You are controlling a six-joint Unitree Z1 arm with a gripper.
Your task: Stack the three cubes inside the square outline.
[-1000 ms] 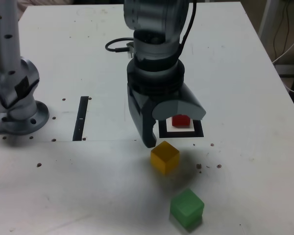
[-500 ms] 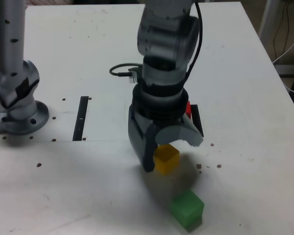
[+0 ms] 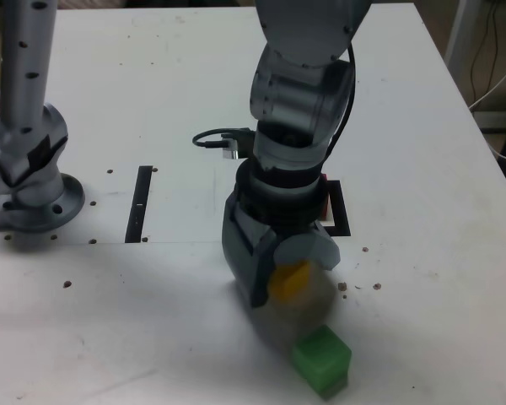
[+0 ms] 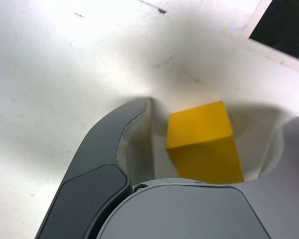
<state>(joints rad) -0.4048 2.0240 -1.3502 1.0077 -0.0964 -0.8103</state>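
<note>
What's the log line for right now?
gripper: jaws around yellow cube, gaps visible | red cube: in outline, mostly hidden | green cube: loose on table

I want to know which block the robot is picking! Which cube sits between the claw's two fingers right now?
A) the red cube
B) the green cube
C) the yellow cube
C: the yellow cube sits between the two jaws of the gripper, while the green cube lies apart on the white table, nearer the camera in the exterior view.
</note>
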